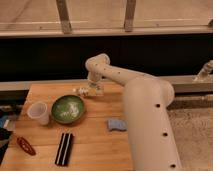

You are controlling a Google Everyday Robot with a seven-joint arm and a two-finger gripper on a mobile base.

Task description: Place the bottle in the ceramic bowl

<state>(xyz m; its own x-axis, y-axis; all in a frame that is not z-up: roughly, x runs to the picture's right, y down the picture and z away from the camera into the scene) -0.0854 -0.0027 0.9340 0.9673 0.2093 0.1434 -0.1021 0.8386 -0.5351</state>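
The hand (94, 90) hangs low near the far edge of the bench (100, 147), about midway along it. The bottle (80, 91) shows as a small whitish shape just beside the hand. I cannot tell whether the hand grips it or how wide the hand stands. The ceramic bowl (68, 109) sits nearer the left edge, with the bottle just beyond its far rim. A translucent cup (39, 112) stands just left of the bowl, and a blue sponge (117, 124) lies to its right.
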